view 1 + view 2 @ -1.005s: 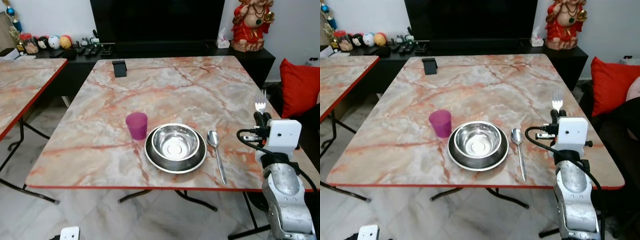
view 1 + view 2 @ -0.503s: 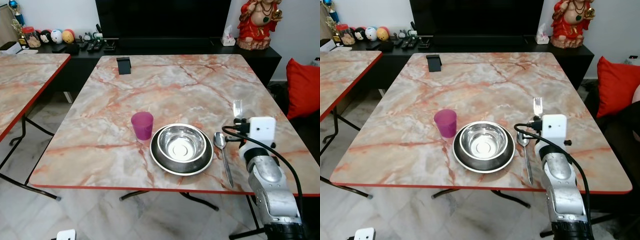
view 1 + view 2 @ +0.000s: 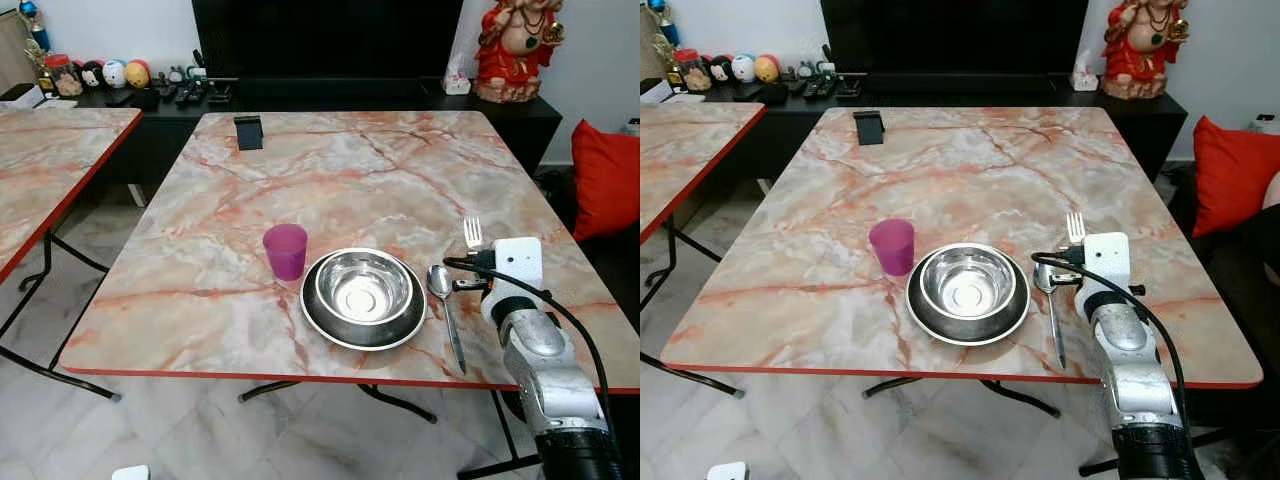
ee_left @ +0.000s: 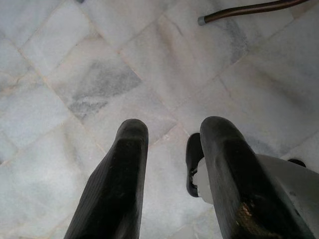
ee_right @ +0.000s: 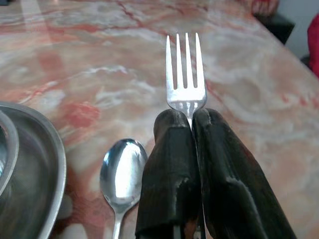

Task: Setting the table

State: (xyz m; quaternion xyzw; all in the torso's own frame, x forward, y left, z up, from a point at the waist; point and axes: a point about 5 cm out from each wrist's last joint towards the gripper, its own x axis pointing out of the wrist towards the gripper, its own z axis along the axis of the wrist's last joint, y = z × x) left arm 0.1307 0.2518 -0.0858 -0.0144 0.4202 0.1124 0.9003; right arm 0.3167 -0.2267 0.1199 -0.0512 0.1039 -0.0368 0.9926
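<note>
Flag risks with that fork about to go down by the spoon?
The right gripper pinches the fork only at the neck, so it could pivot or slip on release. The spoon lies close beside the gripper; lowering may nudge it. The plate rim is also near, leaving a narrow slot.

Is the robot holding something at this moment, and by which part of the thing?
Yes. The right claw is shut on the silver metal fork, gripping its handle just below the tines. The left claw is open and holds nothing.
</note>
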